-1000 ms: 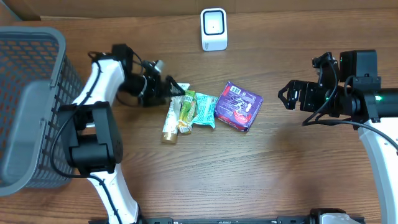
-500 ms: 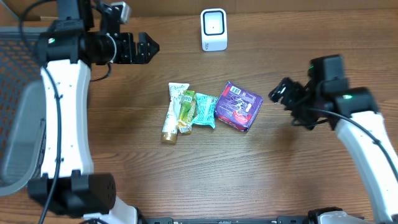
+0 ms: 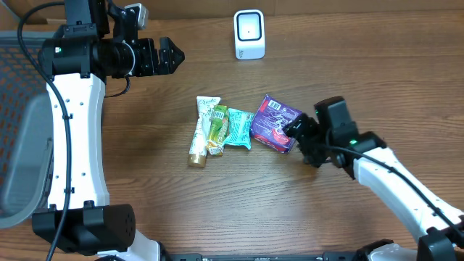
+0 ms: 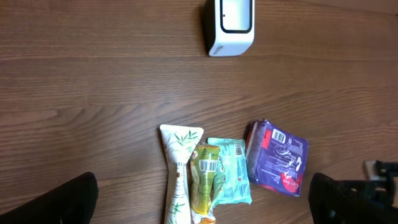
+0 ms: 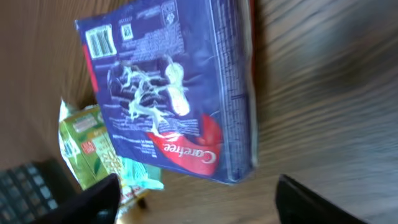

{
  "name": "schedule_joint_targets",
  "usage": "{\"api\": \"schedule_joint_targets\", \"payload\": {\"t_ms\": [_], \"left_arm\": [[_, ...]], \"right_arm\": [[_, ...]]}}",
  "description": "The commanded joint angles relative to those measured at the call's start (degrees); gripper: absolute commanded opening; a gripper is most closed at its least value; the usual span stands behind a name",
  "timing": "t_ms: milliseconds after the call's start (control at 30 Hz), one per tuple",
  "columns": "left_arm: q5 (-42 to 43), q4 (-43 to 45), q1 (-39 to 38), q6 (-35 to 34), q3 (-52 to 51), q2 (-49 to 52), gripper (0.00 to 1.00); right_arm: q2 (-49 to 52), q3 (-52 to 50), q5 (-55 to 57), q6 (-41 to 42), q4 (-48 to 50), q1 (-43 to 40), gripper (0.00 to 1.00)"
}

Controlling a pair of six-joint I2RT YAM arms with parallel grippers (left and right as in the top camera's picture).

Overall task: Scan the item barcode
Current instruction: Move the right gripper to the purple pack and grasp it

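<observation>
A purple Carefree package (image 3: 277,123) lies flat at the table's middle, its barcode (image 5: 101,41) facing up. To its left lie a teal packet (image 3: 239,128), a green-yellow pouch (image 3: 215,130) and a white tube (image 3: 201,130). The white scanner (image 3: 249,33) stands at the back. My right gripper (image 3: 296,134) is low at the package's right edge, open, with the package (image 5: 168,93) just ahead of the jaws and nothing between them (image 5: 199,205). My left gripper (image 3: 174,56) hovers at the back left, open and empty, looking down on the items (image 4: 202,208).
A grey basket (image 3: 22,167) fills the left edge under my left arm. In the left wrist view the scanner (image 4: 230,25) stands above the row of items, the purple package (image 4: 277,158) at right. Bare wood lies in front of the items.
My right gripper has swung left and down to the purple package's right edge, its jaws narrowing. My left arm rose from the tube to the back left, then held still.
</observation>
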Motion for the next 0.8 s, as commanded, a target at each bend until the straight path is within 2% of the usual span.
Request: {"api": "schedule_joint_targets", "payload": {"t_ms": [0, 300, 433, 533, 633, 767], "left_arm": [[-0.72, -0.04, -0.37, -1.16, 0.02, 0.15, 1.00], [-0.72, -0.04, -0.37, -1.16, 0.02, 0.15, 1.00], [-0.72, -0.04, -0.37, -1.16, 0.02, 0.15, 1.00], [-0.72, -0.04, -0.37, -1.16, 0.02, 0.15, 1.00], [-0.72, -0.04, -0.37, -1.16, 0.02, 0.15, 1.00], [-0.72, -0.07, -0.37, -1.16, 0.02, 0.15, 1.00]], "right_arm": [[2.99, -1.20, 2.69, 4.33, 1.81, 2.01, 0.77], [10.49, -1.20, 3.26, 5.55, 7.76, 2.91, 0.73], [12.41, -1.20, 5.66, 5.31, 8.57, 2.91, 0.61], [12.39, -1.03, 5.68, 1.36, 8.59, 2.49, 0.49], [12.33, -0.31, 5.11, -3.65, 8.59, 2.23, 0.43], [12.24, 3.23, -1.20, -16.61, 7.02, 0.48, 0.32]]}}
